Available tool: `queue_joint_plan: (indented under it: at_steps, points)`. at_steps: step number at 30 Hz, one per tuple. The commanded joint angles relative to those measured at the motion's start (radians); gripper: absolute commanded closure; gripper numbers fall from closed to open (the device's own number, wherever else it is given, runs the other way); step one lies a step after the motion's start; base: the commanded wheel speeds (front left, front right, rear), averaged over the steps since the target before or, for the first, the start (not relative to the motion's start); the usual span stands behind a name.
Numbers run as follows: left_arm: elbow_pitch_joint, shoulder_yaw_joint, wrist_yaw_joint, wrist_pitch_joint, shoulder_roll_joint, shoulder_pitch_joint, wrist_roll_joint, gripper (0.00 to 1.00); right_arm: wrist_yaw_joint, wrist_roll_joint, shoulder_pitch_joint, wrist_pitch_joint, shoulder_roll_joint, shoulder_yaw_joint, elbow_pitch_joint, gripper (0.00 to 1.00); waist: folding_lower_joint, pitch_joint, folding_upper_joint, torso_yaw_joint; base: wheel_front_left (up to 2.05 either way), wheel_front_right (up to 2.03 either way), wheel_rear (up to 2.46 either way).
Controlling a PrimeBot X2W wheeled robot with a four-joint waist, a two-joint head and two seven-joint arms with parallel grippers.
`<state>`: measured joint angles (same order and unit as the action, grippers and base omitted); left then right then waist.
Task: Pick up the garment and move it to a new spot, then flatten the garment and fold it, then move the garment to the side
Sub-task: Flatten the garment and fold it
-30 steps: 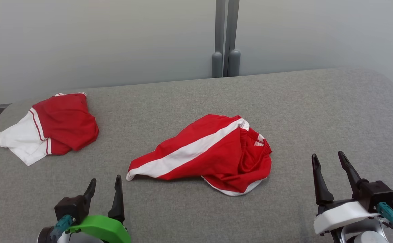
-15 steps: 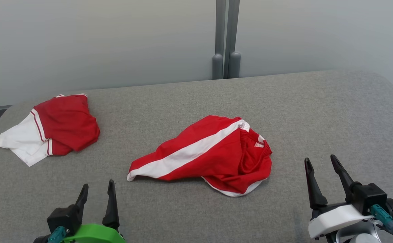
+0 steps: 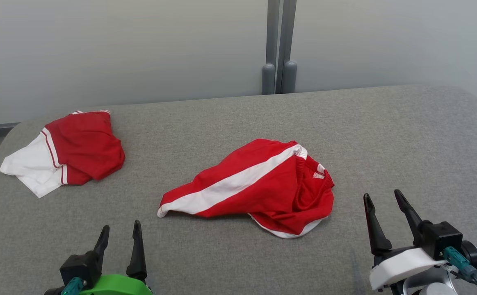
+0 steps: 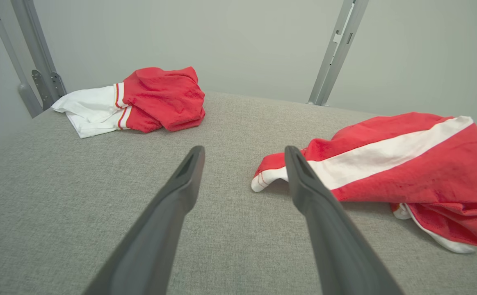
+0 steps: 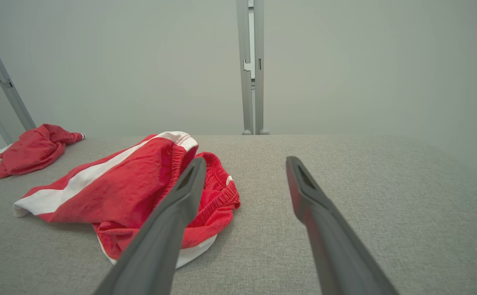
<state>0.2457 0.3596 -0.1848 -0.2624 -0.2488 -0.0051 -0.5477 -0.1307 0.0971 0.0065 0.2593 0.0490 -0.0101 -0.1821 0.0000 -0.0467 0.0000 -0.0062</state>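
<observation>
Head view puts the red garment (image 3: 259,186) on the counter (image 3: 406,135), at two o'clock from your left fingers (image 3: 137,250) and nine from your right fingers (image 3: 373,227), both spread wide and empty. Expect light, limp, slippery cloth; pinch the gathered waistband (image 3: 322,180) at its three o'clock end.

my pincer (image 5: 245,160) gapes wide above the grey table (image 5: 365,184) — the red, white-striped garment (image 5: 123,184) lies crumpled, partly behind one finger.

I log: worktop (image 3: 386,135) coarse grey woven cloth, matt; garment (image 3: 263,192) thin red cloth, faint sheen; gripper fingers (image 4: 168,217) smooth matt dark plastic.
</observation>
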Motion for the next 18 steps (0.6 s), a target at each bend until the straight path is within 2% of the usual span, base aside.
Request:
queue_joint_plan:
  at_steps: [1, 8, 13, 18]
  points:
    - [0.005, -0.005, 0.007, -0.003, 0.001, 0.011, 0.012, 0.0, 0.0, 0.004, -0.011, -0.002, 0.003, -0.002, -0.005, 0.0, 0.0, 0.002, 0.0, 0.004, 0.0, 0.0, 0.0]
    - [0.024, -0.006, 0.022, -0.003, 0.012, -0.009, 0.027, 0.0, 0.0, 0.068, -0.055, -0.035, 0.003, -0.007, -0.043, 0.0, 0.0, 0.013, 0.0, 0.028, 0.0, 0.0, 0.0]
    - [0.029, -0.001, 0.026, -0.003, 0.016, -0.016, 0.033, 0.0, 0.0, 0.157, -0.111, -0.108, 0.003, -0.018, -0.082, 0.0, 0.0, 0.024, 0.0, 0.048, 0.0, 0.0, 0.0]
    - [0.034, 0.011, 0.03, -0.002, 0.022, -0.029, 0.037, 0.0, 0.0, 0.265, -0.191, -0.236, 0.003, -0.017, -0.134, 0.0, 0.0, 0.038, 0.0, 0.082, 0.0, 0.0, 0.0]
